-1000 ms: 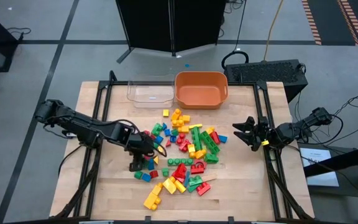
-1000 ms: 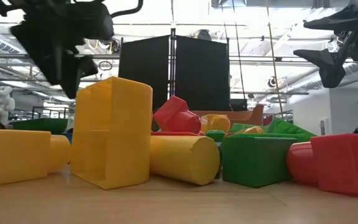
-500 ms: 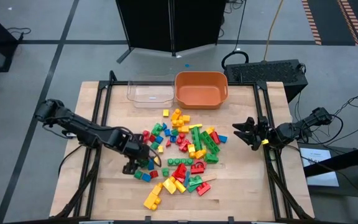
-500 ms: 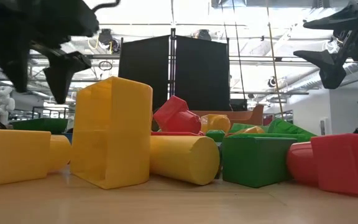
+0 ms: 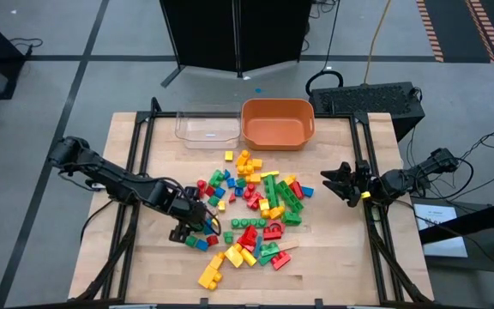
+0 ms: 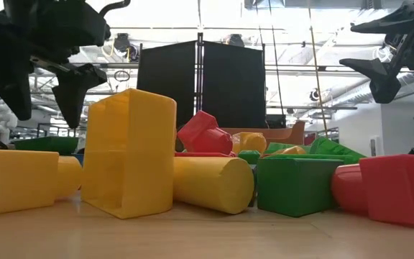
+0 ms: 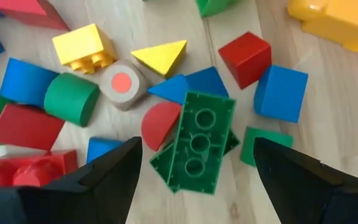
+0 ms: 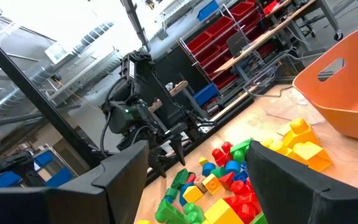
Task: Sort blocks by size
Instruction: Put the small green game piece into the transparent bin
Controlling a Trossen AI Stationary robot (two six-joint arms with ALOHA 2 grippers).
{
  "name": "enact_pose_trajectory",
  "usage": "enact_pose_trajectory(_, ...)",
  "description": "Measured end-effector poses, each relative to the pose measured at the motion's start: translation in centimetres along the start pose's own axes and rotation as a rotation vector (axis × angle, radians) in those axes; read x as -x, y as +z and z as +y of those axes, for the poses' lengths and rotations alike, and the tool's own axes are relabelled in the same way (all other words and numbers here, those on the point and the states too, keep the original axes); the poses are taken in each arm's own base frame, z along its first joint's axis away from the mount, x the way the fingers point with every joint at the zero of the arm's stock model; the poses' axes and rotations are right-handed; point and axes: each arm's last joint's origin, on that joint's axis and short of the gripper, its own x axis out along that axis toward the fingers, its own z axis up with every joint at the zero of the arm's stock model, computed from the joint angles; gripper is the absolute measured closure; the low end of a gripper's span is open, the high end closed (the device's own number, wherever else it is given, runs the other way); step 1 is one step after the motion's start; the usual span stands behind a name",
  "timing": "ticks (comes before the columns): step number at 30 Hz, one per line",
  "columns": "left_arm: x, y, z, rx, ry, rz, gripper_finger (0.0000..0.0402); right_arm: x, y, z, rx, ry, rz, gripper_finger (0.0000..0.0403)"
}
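The left gripper (image 7: 194,168), jaws now spread wider than before, hovers over a green brick (image 7: 199,142) among the blocks (image 5: 251,210).

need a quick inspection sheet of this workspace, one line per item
surface: wooden table, bare around the pile
job's things: blocks loose in one mixed pile mid-table; a long green brick lies flat among small pieces
clutter: orange tub and clear tray side by side at the far edge, no blocks seen in either
grippers: left pincer open, low over the pile's left edge, straddling the green brick, holding nothing; right pincer open, waiting right of the pile
cables: loose leads on the floor to the right
surroundings: black screen behind the table, shelves with red bins in the room
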Motion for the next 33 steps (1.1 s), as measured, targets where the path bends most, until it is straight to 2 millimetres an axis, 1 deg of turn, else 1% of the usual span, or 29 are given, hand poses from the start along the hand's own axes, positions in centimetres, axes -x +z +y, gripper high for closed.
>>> enact_pose_trajectory(4,-0.5,-0.2,0.0,0.012,-0.004,-0.024,0.0091,0.0,0.0,0.0,0.0,0.0,0.0,0.0142)
enact_pose_trajectory(22,-2.0,-1.8,0.3,0.012,-0.003,0.002,0.0093,0.0,-0.1,-0.1,0.006,-0.004,0.007,0.0142)
enact_pose_trajectory(24,-2.0,-1.8,0.3,0.012,-0.003,0.002,0.0105,0.0,-0.1,-0.1,0.006,-0.004,0.007,0.0142)
enact_pose_trajectory(26,-2.0,-1.8,0.3,0.012,0.002,0.001,0.0125,0.0,-0.1,-0.1,0.006,-0.004,0.007,0.0142)
enact_pose_trajectory(29,-2.0,-1.7,0.3,0.011,0.023,-0.003,0.0171,0.0,-0.1,-0.1,0.006,-0.005,0.007,0.0142)
enact_pose_trajectory(33,-2.0,-1.7,0.3,-0.001,0.03,-0.006,0.0244,0.0,-0.1,-0.1,0.008,-0.006,0.008,0.0142)
